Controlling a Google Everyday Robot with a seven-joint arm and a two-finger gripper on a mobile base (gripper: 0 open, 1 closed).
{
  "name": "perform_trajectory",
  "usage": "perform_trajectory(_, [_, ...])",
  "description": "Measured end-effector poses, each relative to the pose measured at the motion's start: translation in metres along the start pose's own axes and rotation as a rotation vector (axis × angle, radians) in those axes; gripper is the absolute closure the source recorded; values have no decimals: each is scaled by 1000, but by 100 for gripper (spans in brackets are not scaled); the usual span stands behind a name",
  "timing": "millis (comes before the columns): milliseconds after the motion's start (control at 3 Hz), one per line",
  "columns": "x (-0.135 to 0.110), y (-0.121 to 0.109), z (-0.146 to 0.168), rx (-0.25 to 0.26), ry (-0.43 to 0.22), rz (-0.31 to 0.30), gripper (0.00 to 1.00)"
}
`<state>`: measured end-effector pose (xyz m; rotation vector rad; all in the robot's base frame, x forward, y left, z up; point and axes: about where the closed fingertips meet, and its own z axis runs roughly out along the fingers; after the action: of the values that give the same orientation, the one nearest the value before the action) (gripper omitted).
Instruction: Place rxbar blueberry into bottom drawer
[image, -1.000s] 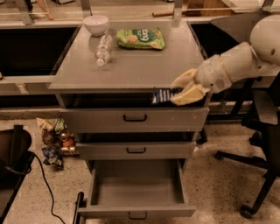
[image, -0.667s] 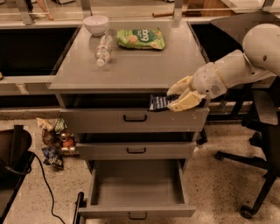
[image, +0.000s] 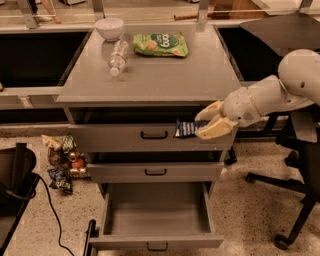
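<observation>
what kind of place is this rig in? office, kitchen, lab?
Probably an office or lab workspace: a grey metal drawer cabinet, a wheeled office chair beside it, speckled hard floor. The gripper holds the rxbar blueberry at the top drawer front, above the open bottom drawer.

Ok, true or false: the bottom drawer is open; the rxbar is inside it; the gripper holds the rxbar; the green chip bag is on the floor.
The bottom drawer is open: true.
The rxbar blueberry is inside it: false, it is up in front of the top drawer.
The gripper holds the rxbar blueberry: true, shut on it.
The green chip bag is on the floor: false, it lies on the cabinet top.
</observation>
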<state>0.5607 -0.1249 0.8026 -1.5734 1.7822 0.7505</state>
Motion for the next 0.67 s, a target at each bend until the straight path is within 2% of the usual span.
perform_trajectory(333, [46, 11, 24, 3, -56, 61, 100])
perform_trajectory(667, [97, 22, 44, 65, -116, 125, 100])
